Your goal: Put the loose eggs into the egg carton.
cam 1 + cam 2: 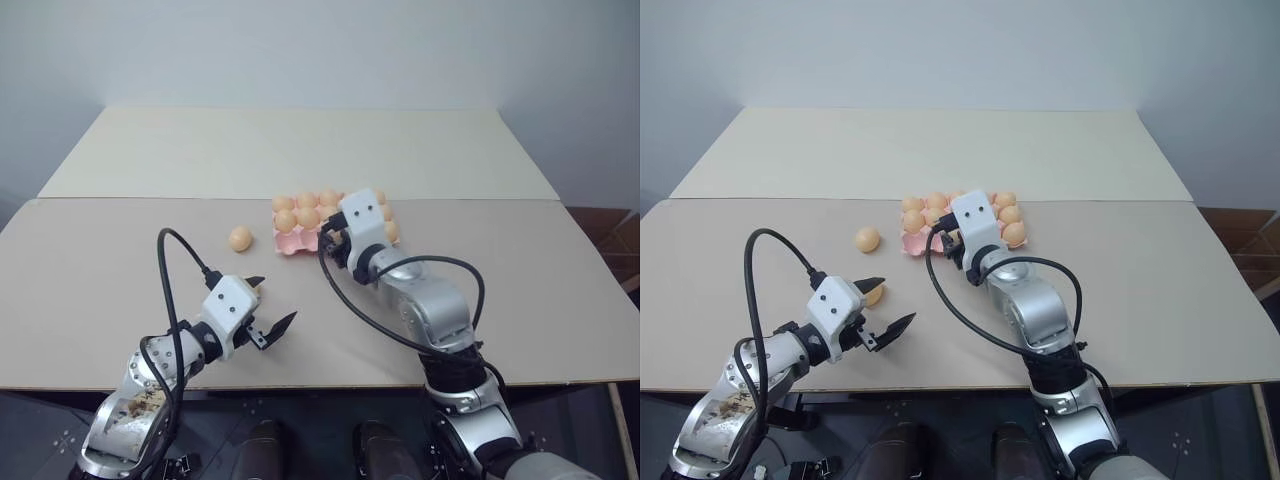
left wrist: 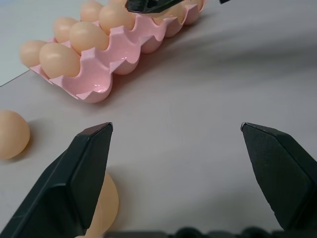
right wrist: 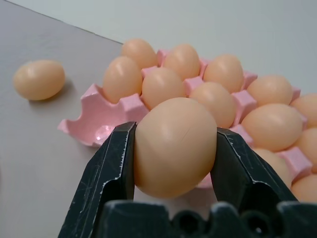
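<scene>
- The right gripper (image 3: 174, 148) is clamped on an egg (image 3: 174, 145): in the right wrist view one black finger (image 3: 106, 171) presses each side of it, and the egg sits upright between them, clear of the surface below.
- This held egg hangs just in front of the near edge of the egg carton (image 3: 89, 115), close to the corner cup that shows as bare pink.
- In the head views the right gripper (image 1: 335, 240) is at the carton's near side, its white wrist block covering part of the tray.
- The carton (image 1: 288, 241) lies flat on the table (image 1: 520, 270), near the middle, just this side of the seam between the two table boards. Most of its cups hold eggs; the near left corner cup is bare.
- The left gripper (image 1: 266, 312) has its fingers spread wide apart with nothing between them; the left wrist view shows both black fingers (image 2: 74, 183) standing well apart over bare tabletop.
- It hovers near the front edge of the table, well apart from the carton, pointing toward the right.
- One loose egg (image 1: 874, 294) lies on the table touching or just beside the left gripper's far finger.
- Another loose egg (image 1: 240, 238) lies on the table to the left of the carton, near it but not touching.
</scene>
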You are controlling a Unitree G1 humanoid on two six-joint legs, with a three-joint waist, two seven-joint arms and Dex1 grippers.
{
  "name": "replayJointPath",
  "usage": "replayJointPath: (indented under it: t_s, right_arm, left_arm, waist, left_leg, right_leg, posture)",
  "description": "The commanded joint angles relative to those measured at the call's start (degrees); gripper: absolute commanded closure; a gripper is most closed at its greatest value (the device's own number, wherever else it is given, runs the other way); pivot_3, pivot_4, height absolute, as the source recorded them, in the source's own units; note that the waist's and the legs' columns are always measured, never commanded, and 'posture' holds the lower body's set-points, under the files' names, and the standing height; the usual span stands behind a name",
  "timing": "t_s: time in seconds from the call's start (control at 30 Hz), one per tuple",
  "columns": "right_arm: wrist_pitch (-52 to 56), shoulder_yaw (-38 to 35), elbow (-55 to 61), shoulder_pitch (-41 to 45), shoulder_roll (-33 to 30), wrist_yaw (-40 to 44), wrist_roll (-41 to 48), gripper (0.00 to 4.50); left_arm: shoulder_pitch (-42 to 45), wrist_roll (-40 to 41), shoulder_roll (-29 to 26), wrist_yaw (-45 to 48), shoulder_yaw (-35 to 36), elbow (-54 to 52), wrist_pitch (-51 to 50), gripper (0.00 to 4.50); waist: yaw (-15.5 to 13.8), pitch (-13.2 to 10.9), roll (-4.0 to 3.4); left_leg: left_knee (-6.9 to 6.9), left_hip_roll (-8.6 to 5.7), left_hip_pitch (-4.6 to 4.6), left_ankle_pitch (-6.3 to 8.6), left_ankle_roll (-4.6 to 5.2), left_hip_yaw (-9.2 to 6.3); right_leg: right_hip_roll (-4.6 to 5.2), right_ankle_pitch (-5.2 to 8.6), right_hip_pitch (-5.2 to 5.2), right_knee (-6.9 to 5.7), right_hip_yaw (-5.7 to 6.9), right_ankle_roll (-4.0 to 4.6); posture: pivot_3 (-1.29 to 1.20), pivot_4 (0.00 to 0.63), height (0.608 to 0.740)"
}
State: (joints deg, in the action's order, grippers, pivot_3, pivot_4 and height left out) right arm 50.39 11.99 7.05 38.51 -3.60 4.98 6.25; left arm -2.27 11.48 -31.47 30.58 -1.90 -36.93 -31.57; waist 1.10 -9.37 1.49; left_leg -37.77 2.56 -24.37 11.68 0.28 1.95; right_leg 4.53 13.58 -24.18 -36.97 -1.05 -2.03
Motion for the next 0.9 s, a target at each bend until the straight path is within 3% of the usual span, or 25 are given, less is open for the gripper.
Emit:
replayJointPath:
  t_s: [0.03,0.37,0.6,0.63,0.8,0.9]
  right_arm:
    - [-4.3,-0.4,-3.1,2.4,0.6,0.1,-1.6,2.55]
    - [-7.7,-1.2,-11.5,4.3,2.4,0.1,-4.1,2.55]
    - [-7.4,-4.3,-6.4,3.0,3.6,0.9,-2.2,0.19]
    - [-6.6,-4.7,-3.9,2.2,3.3,1.3,-1.7,0.03]
    - [-6.2,-6.6,11.5,-4.9,-0.8,4.5,0.4,0.03]
    - [-11.8,-8.9,20.9,-13.1,-6.3,11.7,4.3,0.03]
  left_arm:
    - [0.1,0.4,0.3,-0.8,0.7,-2.7,-0.2,0.0]
    - [-0.1,-0.2,0.2,-1.3,0.0,-2.4,0.4,0.0]
    - [-0.3,-0.3,0.3,-1.4,-0.2,-2.4,0.8,0.0]
    - [-0.4,-0.3,0.4,-1.5,-0.1,-2.5,0.8,0.0]
    - [-1.7,0.3,1.3,-2.5,0.9,-3.7,0.6,0.0]
    - [-2.8,0.9,2.3,-4.0,2.5,-5.5,-0.1,0.0]
  waist:
    - [0.0,0.0,0.0]
    - [0.1,0.0,0.0]
    - [0.1,0.0,0.0]
    - [0.1,0.0,0.0]
    - [-0.2,0.0,0.0]
    - [-0.5,0.0,0.0]
  left_leg:
    - [0.0,0.05,0.0,0.0,0.0,0.0]
    - [0.0,0.19,0.0,0.0,0.0,0.03]
    - [0.01,0.22,-0.02,0.0,0.0,0.03]
    - [0.01,0.22,-0.02,0.0,0.0,0.04]
    - [0.01,0.22,-0.03,0.0,-0.01,0.03]
    - [0.01,0.22,-0.03,0.01,-0.01,0.03]
  right_leg:
    - [-0.06,-0.01,-0.01,0.0,0.0,0.02]
    - [-0.18,-0.06,-0.06,-0.01,0.0,0.14]
    - [-0.19,-0.06,-0.08,-0.01,0.0,0.14]
    - [-0.19,-0.06,-0.08,-0.01,0.0,0.14]
    - [-0.18,-0.05,-0.07,0.01,0.02,0.13]
    - [-0.16,-0.05,-0.03,0.07,0.05,0.13]
  posture:
    - [0.0,0.15,0.74]
    - [0.0,0.15,0.74]
    - [0.0,0.15,0.74]
    - [0.0,0.15,0.74]
    - [0.0,0.15,0.74]
    - [0.0,0.15,0.74]
